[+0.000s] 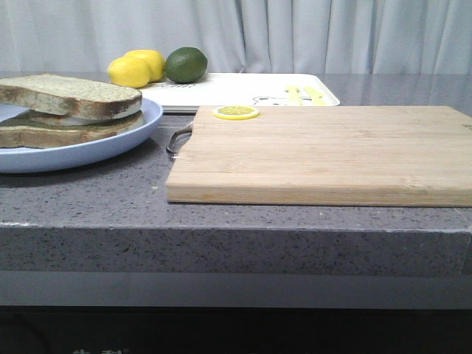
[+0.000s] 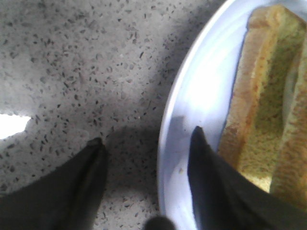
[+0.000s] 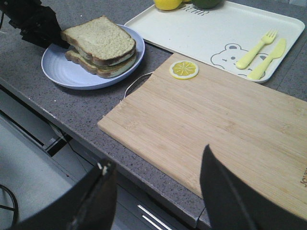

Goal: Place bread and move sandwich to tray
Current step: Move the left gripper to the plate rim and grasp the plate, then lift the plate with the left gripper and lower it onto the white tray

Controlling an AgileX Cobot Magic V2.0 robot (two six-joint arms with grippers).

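Note:
The sandwich [image 1: 70, 110] lies on a round pale-blue plate [image 1: 110, 151] at the table's left. The bread [image 3: 98, 38] is its top slice, and white egg shows between the slices. The white tray [image 1: 221, 92] lies behind, at the back centre. My left gripper [image 2: 147, 135] is open and straddles the plate's rim [image 2: 192, 86], one finger over the plate and one over the countertop, with the sandwich [image 2: 268, 120] just beyond. In the right wrist view the left gripper [image 3: 33, 21] is dark at the plate's edge. My right gripper [image 3: 157, 155] is open and empty above the table's front edge.
A wooden cutting board [image 1: 324, 151] fills the centre and right, with a lemon slice [image 1: 236, 112] on its far left corner. Two lemons [image 1: 136, 68] and a lime [image 1: 185, 64] sit at the tray's far left end. The tray carries a yellow fork and knife [image 3: 261, 50].

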